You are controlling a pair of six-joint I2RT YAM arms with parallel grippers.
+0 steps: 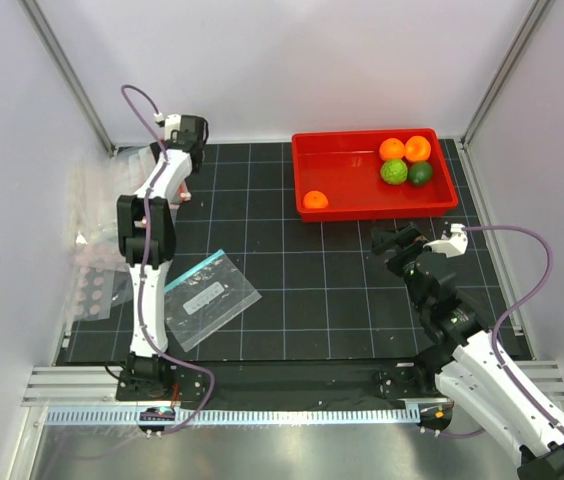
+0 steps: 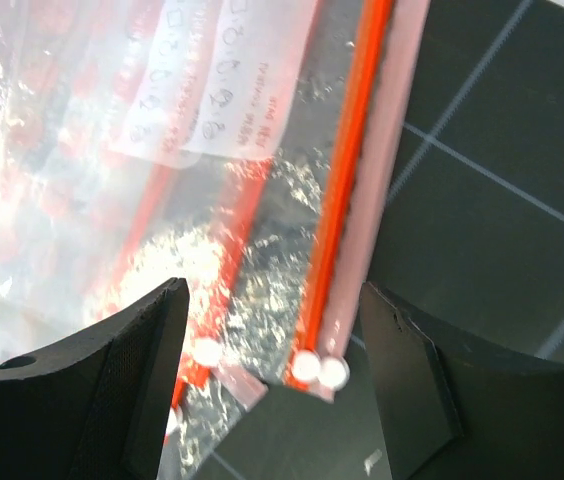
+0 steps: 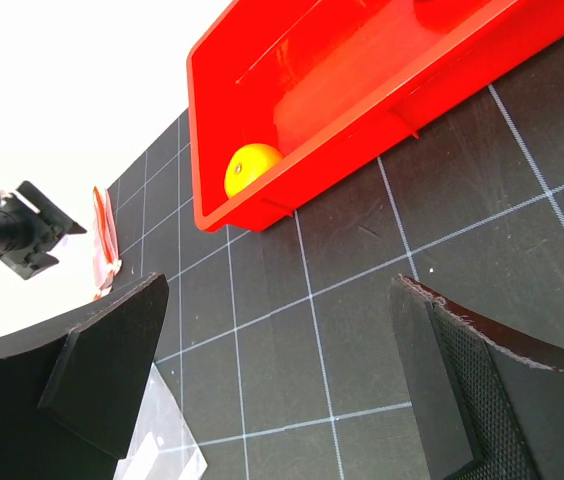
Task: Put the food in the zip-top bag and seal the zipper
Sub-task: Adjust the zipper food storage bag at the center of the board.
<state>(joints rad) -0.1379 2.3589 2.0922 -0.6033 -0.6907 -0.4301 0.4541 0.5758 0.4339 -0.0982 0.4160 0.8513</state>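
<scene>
The food lies in the red tray (image 1: 362, 200): three orange fruits (image 1: 315, 200) (image 1: 392, 148) (image 1: 418, 147), a bumpy light green one (image 1: 394, 171) and a dark green one (image 1: 420, 173). At the far left, my left gripper (image 2: 277, 345) is low over a pile of zip-top bags (image 2: 262, 230) with white labels (image 2: 222, 80). Its fingers (image 2: 152, 380) straddle a bag's corner and the end of the red-orange zipper (image 2: 352, 190), with gaps on both sides. My right gripper (image 1: 402, 240) hangs wide open over the mat in front of the tray, holding nothing. One orange fruit (image 3: 252, 168) shows in the right wrist view.
A clear pouch with a teal-blue edge (image 1: 212, 295) lies flat on the black gridded mat, left of centre. The pile of bags (image 1: 102, 200) spills along the left wall. The red tray's near wall (image 3: 362, 100) stands just beyond the right gripper (image 3: 282, 360).
</scene>
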